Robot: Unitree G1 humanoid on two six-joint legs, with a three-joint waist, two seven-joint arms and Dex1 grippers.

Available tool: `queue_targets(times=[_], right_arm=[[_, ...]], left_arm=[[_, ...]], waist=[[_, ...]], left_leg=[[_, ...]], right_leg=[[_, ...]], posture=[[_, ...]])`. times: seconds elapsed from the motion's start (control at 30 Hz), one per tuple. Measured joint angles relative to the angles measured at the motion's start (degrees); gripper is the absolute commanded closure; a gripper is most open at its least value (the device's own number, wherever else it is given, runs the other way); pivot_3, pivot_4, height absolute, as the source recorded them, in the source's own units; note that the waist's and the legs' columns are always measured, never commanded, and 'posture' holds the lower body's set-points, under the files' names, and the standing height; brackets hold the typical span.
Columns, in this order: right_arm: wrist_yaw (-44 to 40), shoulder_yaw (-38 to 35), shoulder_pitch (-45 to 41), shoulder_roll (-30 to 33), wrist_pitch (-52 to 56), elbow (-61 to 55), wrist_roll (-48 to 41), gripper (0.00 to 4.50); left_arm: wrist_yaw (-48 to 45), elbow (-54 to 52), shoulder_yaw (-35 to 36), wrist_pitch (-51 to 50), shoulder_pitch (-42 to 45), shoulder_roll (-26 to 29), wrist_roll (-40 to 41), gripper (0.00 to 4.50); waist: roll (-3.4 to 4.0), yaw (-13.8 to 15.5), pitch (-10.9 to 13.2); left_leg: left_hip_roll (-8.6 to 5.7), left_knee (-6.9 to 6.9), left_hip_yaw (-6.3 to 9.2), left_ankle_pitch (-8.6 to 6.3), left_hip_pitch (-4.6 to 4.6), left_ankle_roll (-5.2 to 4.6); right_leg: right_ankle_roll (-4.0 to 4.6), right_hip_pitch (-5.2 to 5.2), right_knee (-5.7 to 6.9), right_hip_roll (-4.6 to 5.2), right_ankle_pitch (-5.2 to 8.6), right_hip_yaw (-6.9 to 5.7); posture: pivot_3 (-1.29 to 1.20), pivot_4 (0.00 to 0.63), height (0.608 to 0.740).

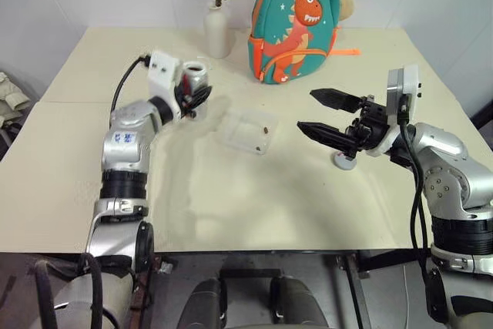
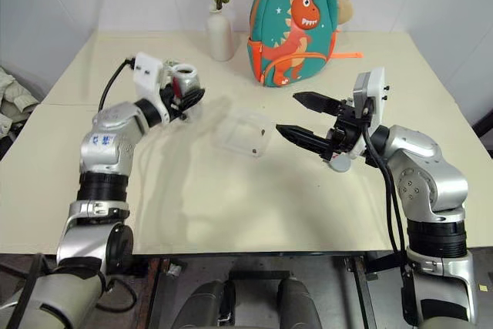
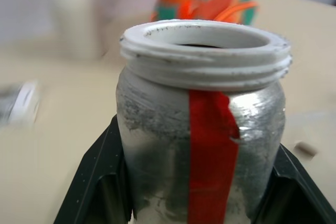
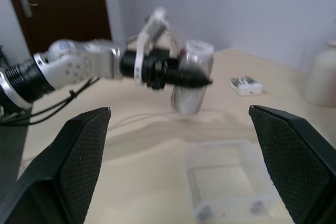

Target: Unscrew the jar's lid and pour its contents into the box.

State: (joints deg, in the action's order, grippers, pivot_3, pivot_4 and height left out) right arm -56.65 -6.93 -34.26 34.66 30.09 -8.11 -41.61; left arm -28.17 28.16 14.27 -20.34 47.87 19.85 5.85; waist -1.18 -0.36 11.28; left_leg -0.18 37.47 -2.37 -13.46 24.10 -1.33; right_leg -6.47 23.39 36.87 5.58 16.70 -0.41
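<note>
The jar [image 3: 202, 129], silvery with a red stripe and white threaded mouth, sits upright and lidless in the left pincer [image 1: 194, 98], pinched above the worktop [image 1: 254, 190], left of the box [image 1: 246, 130]. A few brown bits lie in the box. Right pincer [image 1: 327, 117] spread, empty; the lid [image 1: 344, 161] below it.

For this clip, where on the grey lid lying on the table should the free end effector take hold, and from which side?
Grip the lid across its round rim, coming straight down from above. It lies flat on the table, so only the top and edge are reachable. The right end effector hovers open well above it, while the left end effector is shut on the jar.
</note>
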Motion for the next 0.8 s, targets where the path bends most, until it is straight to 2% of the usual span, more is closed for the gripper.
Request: queue_targets(times=[0.13,0.27,0.67,0.73,0.8], right_arm=[[-1.2,1.9,-1.0,-0.2,0.0,-0.1,0.2,0.05],[-3.4,4.8,-1.0,-0.4,-0.2,-0.1,1.9,0.05],[-6.3,6.5,-1.0,-0.1,-1.2,-0.1,4.4,0.05],[-6.3,6.4,-1.0,-0.1,-1.0,-0.1,4.3,0.00],[-6.3,6.4,-1.0,-0.1,-0.9,-0.2,4.2,0.00]], left_arm=[[3.3,6.5,3.6,8.4,-2.4,0.5,1.6,2.43],[2.6,9.6,4.8,18.0,-4.4,0.9,3.0,2.43],[-0.9,15.9,3.9,31.5,-8.1,1.6,5.2,2.43],[-0.8,15.9,4.0,31.4,-8.3,1.6,6.0,1.70],[-0.4,16.4,3.8,31.1,-8.8,1.7,6.0,1.19]], waist=[[-0.03,0.2,0.0],[-0.05,0.3,0.0],[-0.06,0.1,0.0],[-0.06,0.1,0.0],[-0.06,0.1,0.0]], left_leg=[[0.01,-0.15,0.00,0.07,0.03,0.05],[0.00,-0.32,-0.02,0.06,0.10,0.04],[0.08,-0.51,-0.14,-0.20,0.16,0.17],[0.09,-0.51,-0.14,-0.27,0.15,0.29],[0.09,-0.50,-0.14,-0.27,0.15,0.29]], right_leg=[[0.07,0.06,-0.11,0.05,-0.08,-0.02],[0.04,0.06,-0.46,0.10,-0.11,-0.04],[0.01,0.06,-0.90,0.14,-0.13,-0.22],[0.02,0.06,-0.90,0.14,-0.14,-0.23],[0.02,0.06,-0.89,0.14,-0.15,-0.23]], posture=[[0.00,0.150,0.740],[0.00,0.150,0.740],[0.00,0.150,0.740],[0.00,0.150,0.740],[0.00,0.150,0.740]])
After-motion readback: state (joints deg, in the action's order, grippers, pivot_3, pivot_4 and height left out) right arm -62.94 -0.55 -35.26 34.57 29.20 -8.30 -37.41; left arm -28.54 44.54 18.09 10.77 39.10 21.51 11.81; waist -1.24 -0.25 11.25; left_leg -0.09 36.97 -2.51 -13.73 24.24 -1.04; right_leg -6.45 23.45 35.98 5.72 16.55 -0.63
